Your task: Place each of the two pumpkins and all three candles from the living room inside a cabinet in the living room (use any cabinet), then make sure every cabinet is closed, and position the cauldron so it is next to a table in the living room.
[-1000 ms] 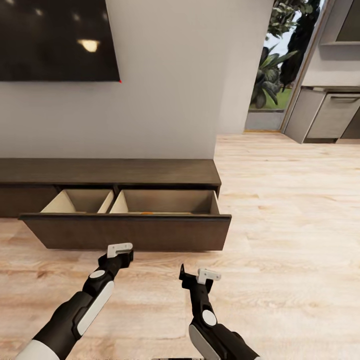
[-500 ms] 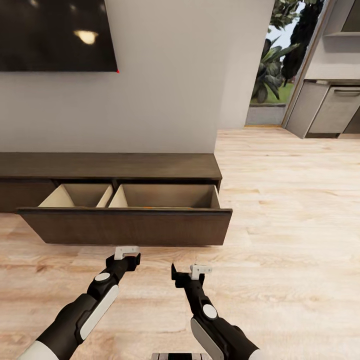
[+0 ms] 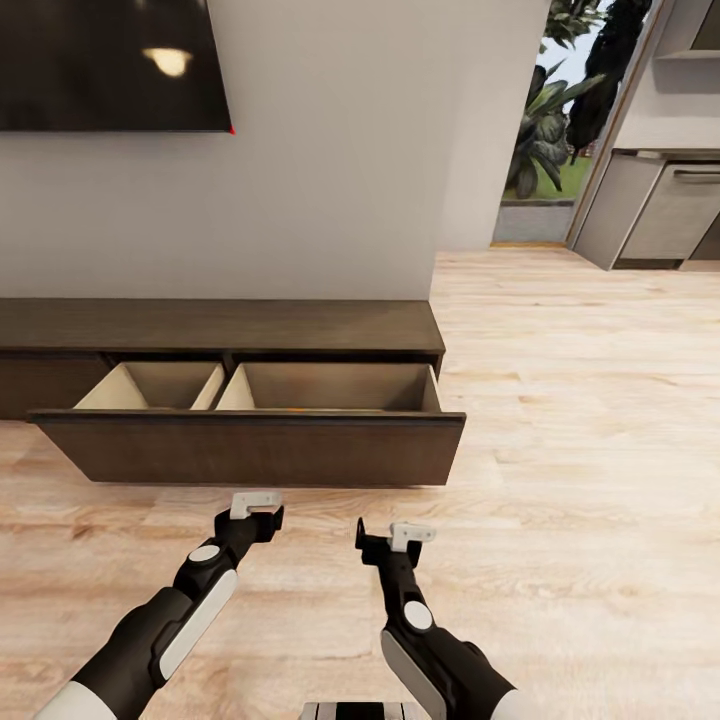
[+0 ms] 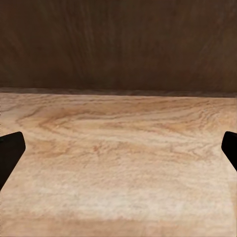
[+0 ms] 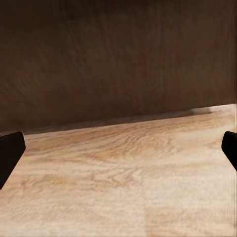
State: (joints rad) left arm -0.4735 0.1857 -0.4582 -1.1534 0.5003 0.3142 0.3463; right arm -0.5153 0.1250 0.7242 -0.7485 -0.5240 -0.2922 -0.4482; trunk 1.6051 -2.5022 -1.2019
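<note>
Though its wide drawer hangs out, the dark wood-grain cabinet; both tools spread, empty.

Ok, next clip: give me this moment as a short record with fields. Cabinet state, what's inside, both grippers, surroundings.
cabinet: long, low, dark brown, against the wall
drawer: pulled out, two compartments
contents: a sliver of orange in the right compartment, too little to name
left gripper: open, empty, low over the floor, facing the drawer front
right gripper: open, empty, beside the left one
screen: dark, on the wall above
</note>
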